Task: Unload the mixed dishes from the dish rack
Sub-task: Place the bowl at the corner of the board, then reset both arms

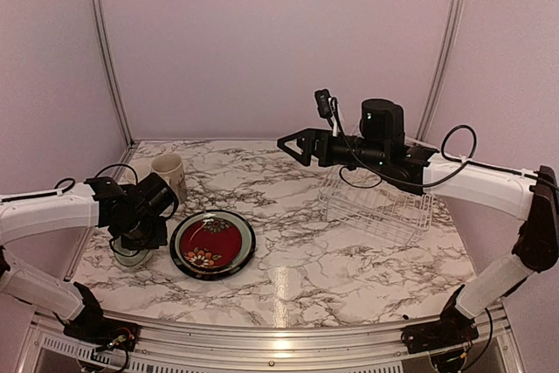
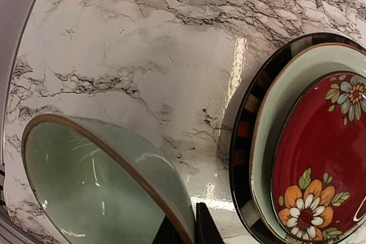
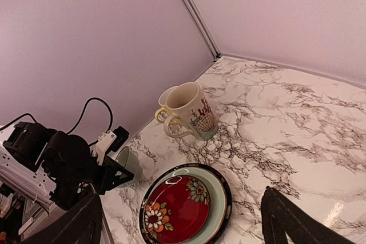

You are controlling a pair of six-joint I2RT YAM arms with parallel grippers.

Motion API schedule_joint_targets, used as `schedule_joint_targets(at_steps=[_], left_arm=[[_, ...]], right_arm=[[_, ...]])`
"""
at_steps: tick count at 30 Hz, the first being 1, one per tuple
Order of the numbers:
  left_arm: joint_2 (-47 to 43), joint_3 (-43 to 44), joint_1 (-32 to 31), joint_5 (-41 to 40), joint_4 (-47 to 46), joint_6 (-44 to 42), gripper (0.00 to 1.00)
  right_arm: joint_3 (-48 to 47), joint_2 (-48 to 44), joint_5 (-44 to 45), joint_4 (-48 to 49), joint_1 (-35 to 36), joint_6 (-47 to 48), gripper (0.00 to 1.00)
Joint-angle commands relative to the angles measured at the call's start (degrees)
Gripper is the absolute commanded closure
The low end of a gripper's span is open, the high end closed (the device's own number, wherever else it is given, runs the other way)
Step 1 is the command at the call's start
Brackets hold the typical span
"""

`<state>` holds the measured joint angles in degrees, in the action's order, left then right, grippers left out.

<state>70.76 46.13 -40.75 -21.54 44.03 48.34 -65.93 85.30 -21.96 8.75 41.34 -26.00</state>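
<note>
My left gripper (image 1: 140,231) is shut on the rim of the small pale-green bowl (image 1: 129,256), held tilted, low at the table's left edge. In the left wrist view, one finger sits inside the rim of the bowl (image 2: 97,187) and one outside (image 2: 205,227). The red plate (image 1: 210,242) lies on the pale-green plate (image 2: 264,141) just right of the bowl. The cream printed mug (image 1: 170,174) and the yellow mug (image 1: 142,169) stand behind. The white wire dish rack (image 1: 377,207) shows no dishes inside. My right gripper (image 1: 293,146) is open and empty, high above the table's middle.
Purple walls with metal posts (image 1: 105,50) close the table at the back and sides. The left arm's cable (image 1: 113,169) loops next to the mugs. The right arm's cable (image 1: 358,183) hangs over the rack.
</note>
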Motion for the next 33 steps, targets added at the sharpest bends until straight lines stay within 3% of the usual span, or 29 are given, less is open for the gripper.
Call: schedule_joint_targets(at_steps=[1,11,18,22,33], left_arm=[[3.52,2.61,0.19,-2.53,1.43,-2.91,1.0],[8.87,2.56,0.17,-2.28,0.71,-4.56,1.0],[8.92,2.23,0.15,-1.85,0.49,-4.86,0.79],[6.58,2.79,0.19,-1.02,0.31,-5.37,0.58],[-3.8,6.66,0.07,3.26,-0.91,-7.95,0.16]], right_arm=[[-0.19,-1.16,1.26,-2.05,-0.03,1.12,0.08],[0.66,-2.08,2.01,-2.21,-0.04,1.26,0.08],[0.01,-2.06,2.06,-3.42,-0.08,1.92,0.08],[-1.46,-2.59,4.43,-5.72,-0.08,3.84,0.07],[1.03,-10.95,25.19,-13.83,-0.62,11.61,0.01]])
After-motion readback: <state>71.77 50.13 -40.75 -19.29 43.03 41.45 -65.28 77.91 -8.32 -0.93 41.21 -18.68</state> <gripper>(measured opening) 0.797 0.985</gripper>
